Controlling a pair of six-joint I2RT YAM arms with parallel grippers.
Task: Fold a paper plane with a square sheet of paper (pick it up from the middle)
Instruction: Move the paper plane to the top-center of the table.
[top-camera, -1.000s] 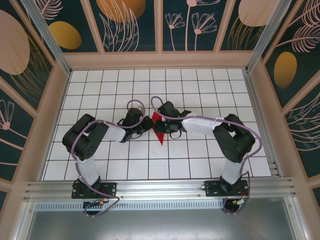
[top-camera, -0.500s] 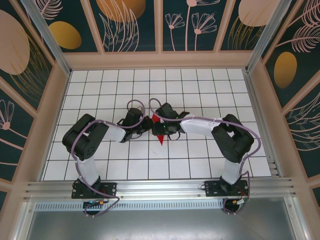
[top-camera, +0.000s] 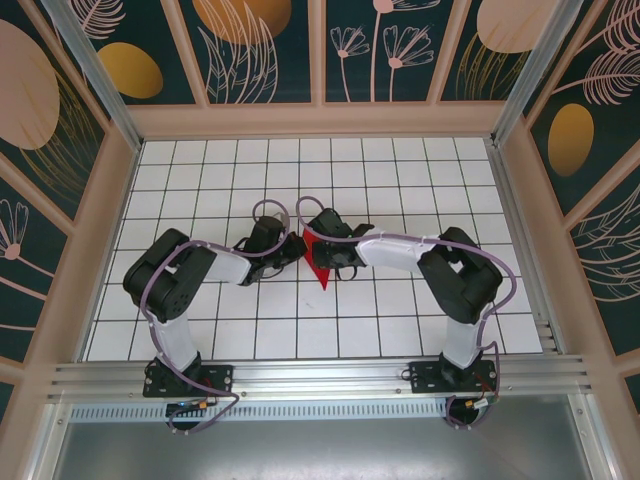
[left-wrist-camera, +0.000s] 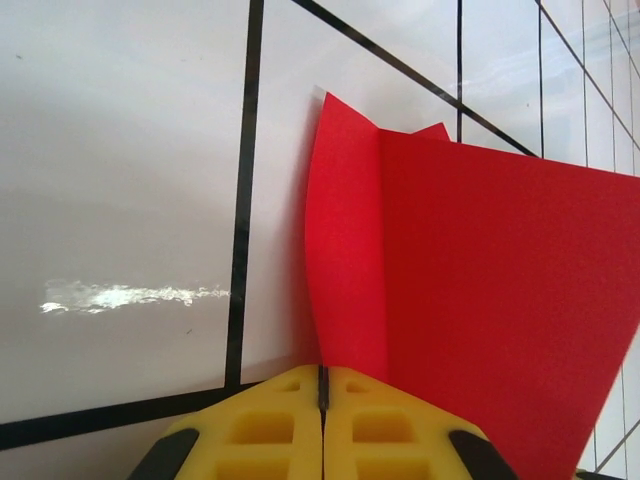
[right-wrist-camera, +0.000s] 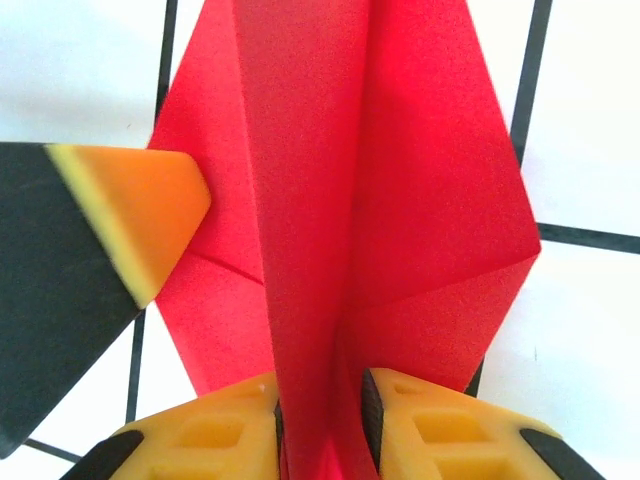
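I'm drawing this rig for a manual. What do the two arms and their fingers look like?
Both the left arm and right arm have white links, black joints and looping lilac cables. The fingers are yellow blocks with moulded pockets, black at the edges.

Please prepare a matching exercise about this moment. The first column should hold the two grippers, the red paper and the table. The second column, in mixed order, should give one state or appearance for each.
Column one
1. left gripper
2. right gripper
3. red paper
4. table

Column two
a. white tiles with black lines
b. jaws part open around the raised middle fold
c. creased, with its sharp tip toward the near edge
d. jaws pressed together on a side flap

Pairs: 1-d, 2-b, 3-c, 4-a
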